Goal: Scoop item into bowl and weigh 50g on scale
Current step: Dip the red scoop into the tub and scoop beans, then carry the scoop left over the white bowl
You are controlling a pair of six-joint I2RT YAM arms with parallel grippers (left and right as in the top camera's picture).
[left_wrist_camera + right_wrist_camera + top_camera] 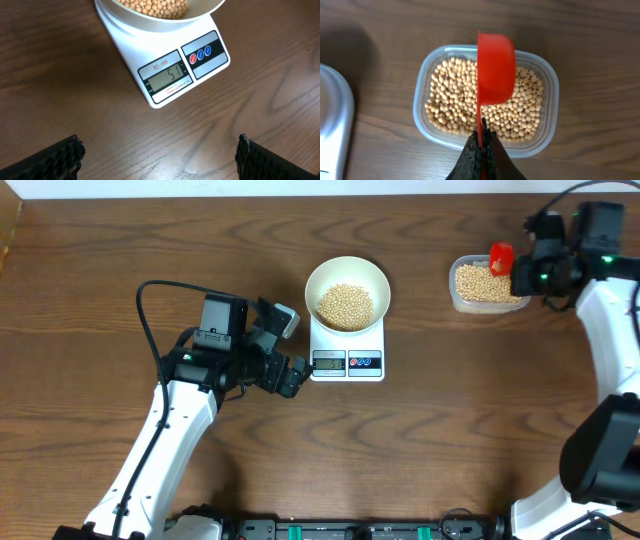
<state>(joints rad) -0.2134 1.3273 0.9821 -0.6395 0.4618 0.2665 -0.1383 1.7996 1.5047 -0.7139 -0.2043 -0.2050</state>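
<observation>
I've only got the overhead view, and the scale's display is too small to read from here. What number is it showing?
Observer: In the left wrist view, the display on the scale reads 51.
Operator: How is the red scoop held?
Observer: The right wrist view shows the right fingers shut on its thin handle, with the scoop turned on edge above the tub of beans.
Operator: Are the left fingers holding anything?
Observer: No. In the left wrist view they stand wide apart, with only bare table between them.
</observation>
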